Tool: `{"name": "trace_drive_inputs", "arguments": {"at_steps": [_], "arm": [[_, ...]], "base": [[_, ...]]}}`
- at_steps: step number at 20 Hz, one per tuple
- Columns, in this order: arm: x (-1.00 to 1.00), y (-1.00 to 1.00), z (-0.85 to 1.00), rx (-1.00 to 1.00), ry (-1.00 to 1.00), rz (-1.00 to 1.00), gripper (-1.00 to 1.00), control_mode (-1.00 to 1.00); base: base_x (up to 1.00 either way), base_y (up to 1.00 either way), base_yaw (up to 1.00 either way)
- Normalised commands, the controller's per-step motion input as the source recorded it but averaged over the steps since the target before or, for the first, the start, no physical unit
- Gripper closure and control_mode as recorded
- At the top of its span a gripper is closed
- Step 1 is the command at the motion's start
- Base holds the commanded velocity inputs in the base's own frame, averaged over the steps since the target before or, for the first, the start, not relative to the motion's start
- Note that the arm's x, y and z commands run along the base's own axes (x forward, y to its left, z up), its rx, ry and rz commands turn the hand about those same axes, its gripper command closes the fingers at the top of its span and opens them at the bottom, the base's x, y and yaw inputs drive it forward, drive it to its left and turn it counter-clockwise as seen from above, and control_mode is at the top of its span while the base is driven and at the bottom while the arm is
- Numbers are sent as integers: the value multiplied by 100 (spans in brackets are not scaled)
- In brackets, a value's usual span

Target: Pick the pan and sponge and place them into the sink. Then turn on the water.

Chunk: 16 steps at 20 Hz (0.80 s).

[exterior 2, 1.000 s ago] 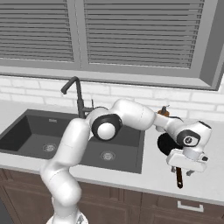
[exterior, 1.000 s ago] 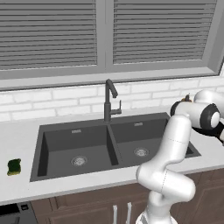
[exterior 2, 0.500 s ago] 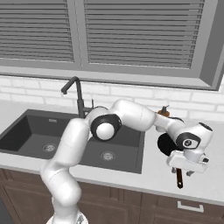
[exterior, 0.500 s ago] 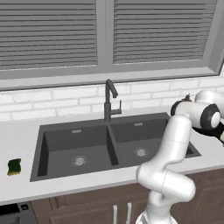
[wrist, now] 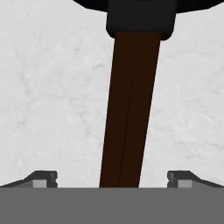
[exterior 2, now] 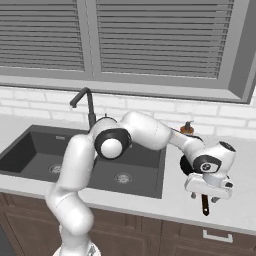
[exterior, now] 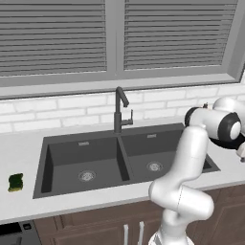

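Pan (exterior 2: 186,162) handle between wide-apart tool (exterior 2: 205,197) tips, apparently untouched.

You are looking at evenly lit, shadowless rendered pictures: soft flat light is falling across the bench (exterior 2: 240,210), no glare is showing, and the hand view is appearing slightly soft.

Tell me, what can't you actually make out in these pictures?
- Pan: in the right base view the arm's wrist covers most of its bowl; in the hand view the top edge cuts the bowl off.
- Gripper: the fingers straddle the handle, but how high above it cannot be judged.
- Sponge: too small for detail in the left base view.
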Motion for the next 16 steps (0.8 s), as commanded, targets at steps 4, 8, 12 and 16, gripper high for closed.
{"name": "trace_drive_inputs", "arguments": {"at_steps": [4, 8, 12, 16], "arm": [[-19, 18, -28, -11, 0, -1, -100, -100], [-6, 17, -32, -8, -3, -1, -100, -100], [0, 14, -32, -5, -5, 0, 100, -100], [0, 3, -11, -1, -4, 0, 100, -100]], "base": [[0, 0, 0], [0, 0, 0], [0, 0, 0], [0, 0, 0]]}}
